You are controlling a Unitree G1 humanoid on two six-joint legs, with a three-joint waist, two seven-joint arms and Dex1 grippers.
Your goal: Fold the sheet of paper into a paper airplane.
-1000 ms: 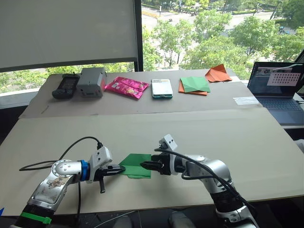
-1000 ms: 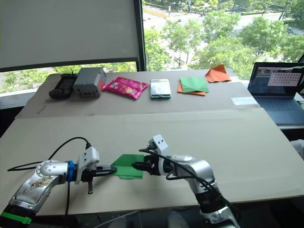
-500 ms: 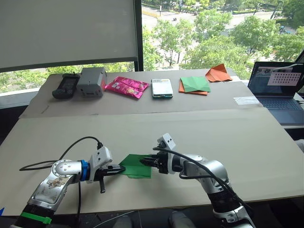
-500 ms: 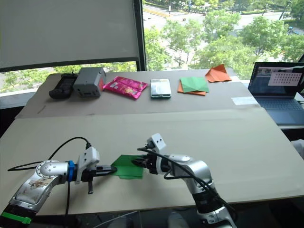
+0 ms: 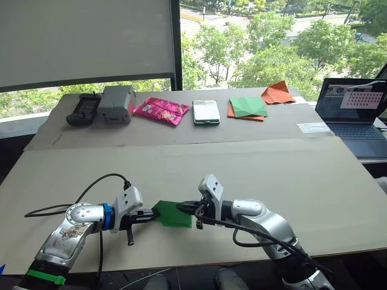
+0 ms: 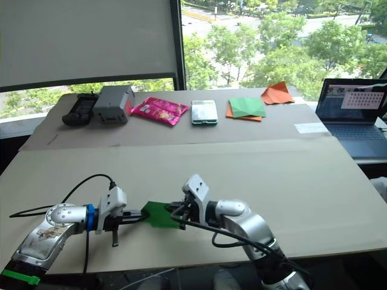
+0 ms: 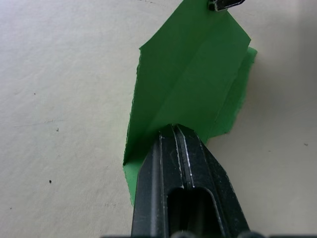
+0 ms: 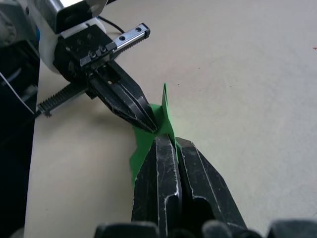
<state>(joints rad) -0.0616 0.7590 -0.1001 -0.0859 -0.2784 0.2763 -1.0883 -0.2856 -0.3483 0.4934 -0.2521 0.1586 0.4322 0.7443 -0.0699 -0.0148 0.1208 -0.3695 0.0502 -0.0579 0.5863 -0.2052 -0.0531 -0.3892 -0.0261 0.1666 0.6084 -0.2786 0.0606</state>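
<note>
Green sheet of paper (image 5: 174, 214), creased and folded narrow, is held between both grippers.

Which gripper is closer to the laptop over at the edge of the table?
Right. The right gripper is clamped on the near-side end of the sheet of paper, on the laptop's side. The left gripper grips the sheet's opposite end, farther from the laptop.

The sheet of paper (image 7: 190, 84) is thin, matt green stock with sharp creases and slightly ragged edges. My left end effector (image 7: 174, 130) and right end effector (image 8: 166, 141) have black fingers, scuffed and dull, like hard plastic. The surface (image 5: 290, 175) looks matt, speckled beige board.
</note>
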